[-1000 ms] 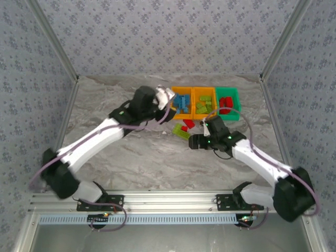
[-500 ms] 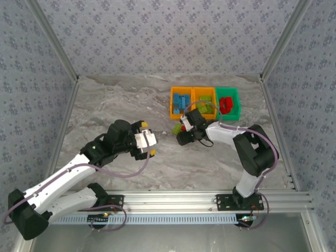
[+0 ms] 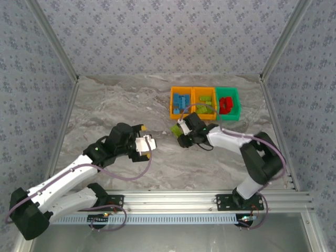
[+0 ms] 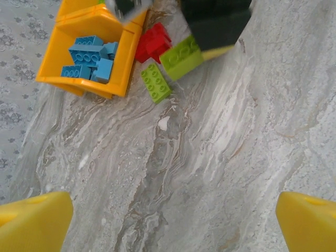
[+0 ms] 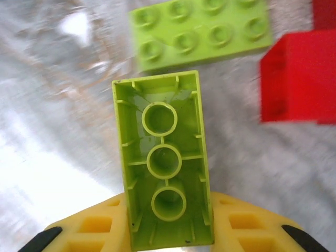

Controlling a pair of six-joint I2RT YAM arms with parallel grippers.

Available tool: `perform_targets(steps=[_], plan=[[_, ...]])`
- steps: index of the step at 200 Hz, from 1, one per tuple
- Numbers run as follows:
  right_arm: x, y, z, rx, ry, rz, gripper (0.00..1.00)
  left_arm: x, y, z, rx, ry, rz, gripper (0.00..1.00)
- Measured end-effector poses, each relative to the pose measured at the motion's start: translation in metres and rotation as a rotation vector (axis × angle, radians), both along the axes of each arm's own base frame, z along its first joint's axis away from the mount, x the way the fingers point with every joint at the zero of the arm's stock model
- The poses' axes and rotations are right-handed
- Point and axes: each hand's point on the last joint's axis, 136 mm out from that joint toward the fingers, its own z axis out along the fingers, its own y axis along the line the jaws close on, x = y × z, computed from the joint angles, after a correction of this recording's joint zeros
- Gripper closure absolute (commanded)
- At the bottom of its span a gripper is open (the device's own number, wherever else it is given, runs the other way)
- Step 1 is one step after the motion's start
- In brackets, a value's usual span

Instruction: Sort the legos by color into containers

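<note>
Lime brick is clamped by right gripper for transfer to the far green-stocked orange bin; left gripper is parted, empty.

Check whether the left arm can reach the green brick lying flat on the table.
Probably yes. The left gripper is open, with bare table between it and the green brick. The right gripper, holding a second green brick, sits close beside it and may crowd the approach.
</note>
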Motion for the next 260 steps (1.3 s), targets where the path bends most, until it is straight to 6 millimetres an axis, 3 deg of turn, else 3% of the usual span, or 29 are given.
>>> perform_targets(steps=[13,28,46,67,96,131,149,176,197,214,240,260], plan=[[0.009,-0.011,0.034,0.059,-0.074,-0.067,0.73,0.003,0.002,-0.001,0.001,-0.007,0.012,0.01],[0.039,-0.038,0.075,0.130,-0.188,-0.207,0.72,0.006,0.005,-0.003,0.006,-0.012,0.025,0.01],[0.082,-0.076,0.097,0.149,-0.256,-0.379,0.73,0.007,0.007,-0.007,0.007,-0.014,0.035,0.01],[0.134,-0.103,0.091,0.115,-0.263,-0.507,0.71,0.009,0.005,-0.005,-0.006,-0.019,0.040,0.01],[0.199,-0.100,0.069,0.075,-0.228,-0.558,0.68,0.008,0.004,-0.004,-0.019,-0.011,0.039,0.01],[0.235,-0.093,0.063,0.057,-0.191,-0.603,0.53,0.005,0.002,-0.002,-0.036,0.011,0.035,0.01],[0.236,-0.093,0.069,0.051,-0.181,-0.624,0.48,0.005,0.002,0.004,-0.047,0.000,0.035,0.01],[0.227,-0.094,0.075,0.031,-0.170,-0.633,0.47,0.005,0.003,0.012,-0.068,-0.019,0.038,0.01],[0.205,-0.094,0.082,0.031,-0.160,-0.638,0.45,0.004,0.003,0.013,-0.070,-0.023,0.038,0.01],[0.178,-0.087,0.092,0.061,-0.154,-0.645,0.34,0.007,0.005,0.014,-0.056,-0.046,0.060,0.01],[0.132,-0.045,0.108,0.169,-0.118,-0.688,0.28,0.011,0.005,0.019,-0.033,-0.118,0.087,0.01],[0.099,0.000,0.098,0.200,-0.033,-0.727,0.28,0.009,0.006,0.017,-0.023,-0.150,0.093,0.01]])
